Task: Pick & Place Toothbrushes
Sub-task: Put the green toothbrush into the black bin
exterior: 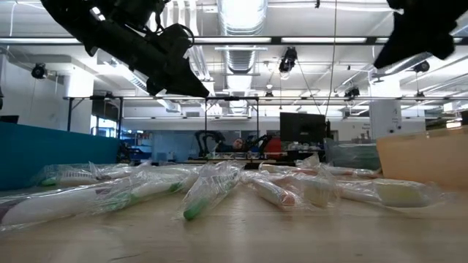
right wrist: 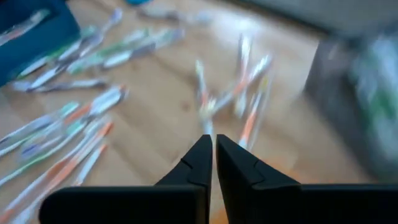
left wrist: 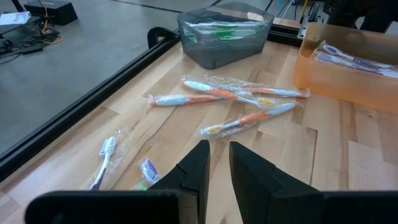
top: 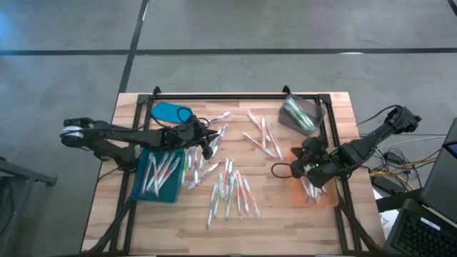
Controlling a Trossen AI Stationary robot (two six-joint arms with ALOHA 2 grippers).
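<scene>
Many wrapped toothbrushes lie flat on the wooden table: a pile in the middle (top: pixel 232 189), a group nearer the far edge (top: pixel 263 135) (left wrist: pixel 236 99), and more beside the blue tray (top: pixel 203 168). Some lie in the blue tray (top: pixel 158 178) and some in the orange tray (top: pixel 325 196). My left gripper (top: pixel 213 146) (left wrist: pixel 219 165) hangs above the table right of the blue tray, its fingers a narrow gap apart with nothing between them. My right gripper (top: pixel 298 153) (right wrist: pixel 213 155) is shut and empty. It hovers beside the orange tray's far left corner, pointing toward the middle of the table.
A grey bin (top: pixel 300 114) (left wrist: pixel 224 34) with green-handled brushes stands at the far right. A teal lid-like piece (top: pixel 171 112) lies at the far left. A black frame (top: pixel 235 96) runs along the table's far edge and sides. Cables hang off the right side.
</scene>
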